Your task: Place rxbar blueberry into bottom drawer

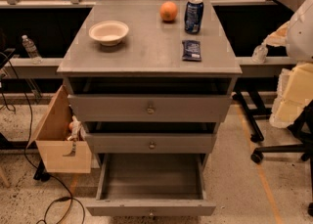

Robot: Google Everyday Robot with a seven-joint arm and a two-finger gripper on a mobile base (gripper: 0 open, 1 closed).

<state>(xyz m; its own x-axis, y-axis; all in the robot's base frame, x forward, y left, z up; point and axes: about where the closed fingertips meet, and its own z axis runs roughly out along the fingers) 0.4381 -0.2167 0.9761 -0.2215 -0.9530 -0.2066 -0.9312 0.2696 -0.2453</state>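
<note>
Camera view: one rxbar blueberry (191, 50), one can (193, 15); three drawers (149, 108), bottom drawer (150, 208) open; claw at right edge, open.

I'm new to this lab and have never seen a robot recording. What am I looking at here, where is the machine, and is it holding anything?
One camera looks down at a grey cabinet from the front; where it is mounted is not recorded. The robot is a wheeled base with one arm; its gripper is partly in view at the right edge, open and holding nothing. On the cabinet top sit a pale bowl, an orange, an upright blue can and, just in front of it, the flat dark-blue rxbar blueberry. The bottom drawer is pulled open and looks empty; the bar should go there.
</note>
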